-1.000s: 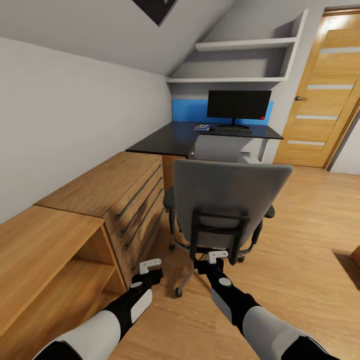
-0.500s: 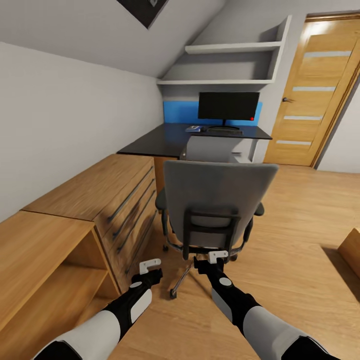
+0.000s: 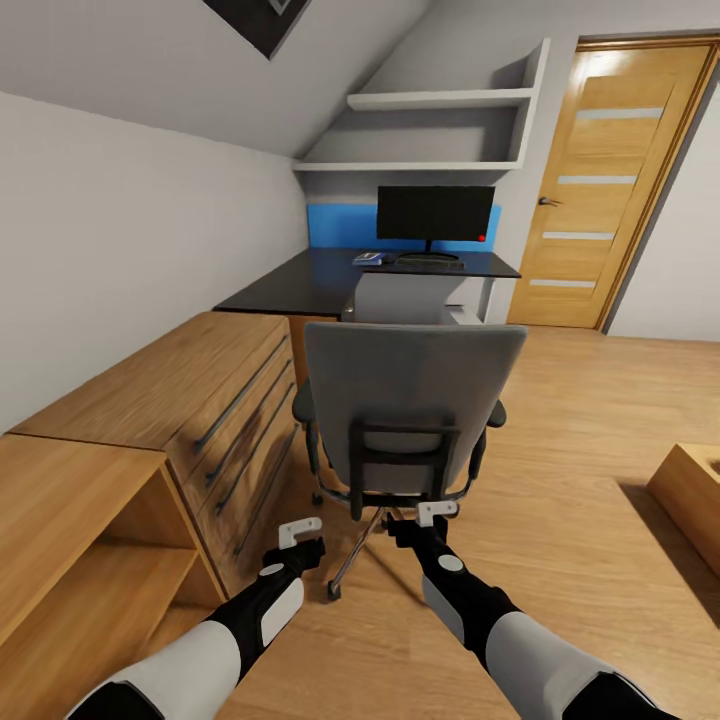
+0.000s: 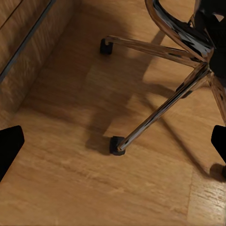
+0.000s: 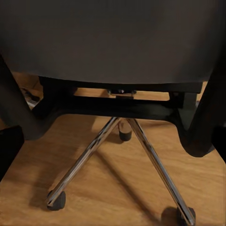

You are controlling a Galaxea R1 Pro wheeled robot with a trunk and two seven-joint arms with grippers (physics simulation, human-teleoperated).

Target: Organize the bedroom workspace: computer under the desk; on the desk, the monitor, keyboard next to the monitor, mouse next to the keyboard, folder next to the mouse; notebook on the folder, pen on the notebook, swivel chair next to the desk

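Observation:
The swivel chair (image 3: pixel 410 395) stands with its grey back to me, between me and the black desk (image 3: pixel 300 285). On the desk are the monitor (image 3: pixel 435 212), the keyboard (image 3: pixel 430 265) in front of it and a flat blue folder (image 3: pixel 368 258) to the keyboard's left. What lies on the folder is too small to tell. The white computer (image 3: pixel 400 297) sits beneath the desk. My left gripper (image 3: pixel 300 533) (image 4: pixel 113 146) hangs open over the floor by a chair castor (image 4: pixel 116 145). My right gripper (image 3: pixel 432 514) (image 5: pixel 113 141) is open just behind the chair's chrome base (image 5: pixel 117 141).
A light wood dresser (image 3: pixel 200 390) and an open shelf unit (image 3: pixel 70 540) line the left wall. A wooden door (image 3: pixel 600 190) is at the back right, with wall shelves (image 3: pixel 440 130) above the desk. A low wooden box (image 3: pixel 695 490) sits on the floor at right.
The whole view has shifted, so chair, desk and door sit further left in the picture and the wooden box has come in at right. Both arms hold the same pose.

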